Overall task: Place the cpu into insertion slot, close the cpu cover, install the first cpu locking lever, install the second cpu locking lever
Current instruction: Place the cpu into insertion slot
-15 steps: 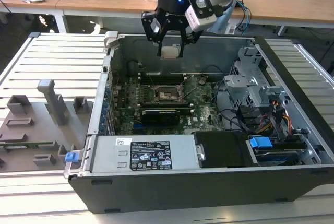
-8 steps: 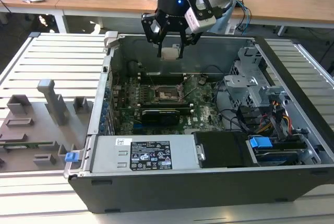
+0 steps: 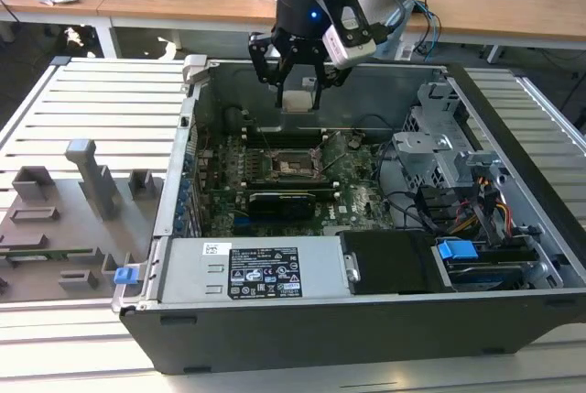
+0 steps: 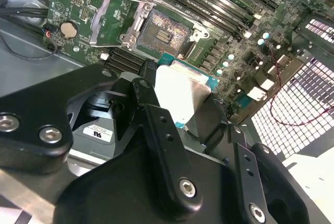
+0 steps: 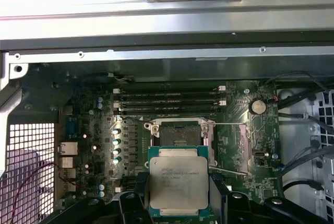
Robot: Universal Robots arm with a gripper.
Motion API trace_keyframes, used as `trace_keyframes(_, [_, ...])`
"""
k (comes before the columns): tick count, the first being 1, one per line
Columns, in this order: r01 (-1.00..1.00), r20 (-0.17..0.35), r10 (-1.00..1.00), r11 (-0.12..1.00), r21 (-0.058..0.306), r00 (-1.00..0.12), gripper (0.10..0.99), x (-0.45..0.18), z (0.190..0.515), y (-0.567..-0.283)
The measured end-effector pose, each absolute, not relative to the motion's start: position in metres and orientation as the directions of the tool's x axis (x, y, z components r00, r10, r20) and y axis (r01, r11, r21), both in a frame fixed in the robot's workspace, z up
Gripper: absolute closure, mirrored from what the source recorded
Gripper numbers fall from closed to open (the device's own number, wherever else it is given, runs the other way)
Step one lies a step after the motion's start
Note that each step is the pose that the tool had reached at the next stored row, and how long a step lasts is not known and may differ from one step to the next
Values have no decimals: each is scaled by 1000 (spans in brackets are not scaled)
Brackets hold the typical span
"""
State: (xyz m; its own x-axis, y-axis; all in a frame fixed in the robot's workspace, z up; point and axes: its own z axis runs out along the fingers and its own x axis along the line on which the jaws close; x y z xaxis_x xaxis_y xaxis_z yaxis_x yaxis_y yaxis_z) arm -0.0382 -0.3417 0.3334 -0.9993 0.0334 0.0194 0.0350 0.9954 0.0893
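My gripper (image 3: pixel 298 92) hangs inside the open computer case, shut on the cpu (image 3: pixel 298 101), a pale silvery square chip held flat by its edges between the black fingers (image 5: pixel 141 195). Both wrist views show the cpu (image 5: pixel 178 182) (image 4: pixel 182 91) hovering above the green motherboard, a little to one side of the insertion slot (image 5: pixel 180 132) (image 4: pixel 163 32) (image 3: pixel 291 167). The slot is bare, with a dark centre. The cpu cover (image 4: pixel 100 25) is flipped open beside the slot, and thin wire levers (image 5: pixel 229 125) stand unhooked next to it.
Long black memory slots (image 5: pixel 169 101) run along one side of the slot. In the exterior view a labelled power supply (image 3: pixel 261 269) fills the case front, a metal drive cage (image 3: pixel 435 150) and cables (image 3: pixel 485 210) sit at the right, and a grey fixture tray (image 3: pixel 64 219) lies left of the case.
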Motion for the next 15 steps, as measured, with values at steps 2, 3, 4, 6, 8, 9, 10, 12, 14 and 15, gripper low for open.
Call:
trace_keyframes(2, [35,19,33,995,89,-999,545,-38,332,-342])
trace_keyframes(3, [35,19,34,995,89,-999,545,-38,331,-342])
trace_keyframes(4, [35,19,34,995,89,-999,545,-38,330,-342])
trace_keyframes(6, [35,19,34,995,89,-999,545,-38,328,-342])
trace_keyframes(8, [35,19,34,995,89,-999,545,-38,326,-342])
trace_keyframes(9, [35,19,34,995,89,-999,545,-38,326,-342])
trace_keyframes(10, [35,19,34,995,89,-999,545,-38,325,-342])
trace_keyframes(12, [35,19,34,995,89,-999,545,-38,324,-342])
trace_keyframes(14, [35,19,34,995,89,-999,545,-38,323,-342])
trace_keyframes(15, [35,19,34,995,89,-999,545,-38,322,-342])
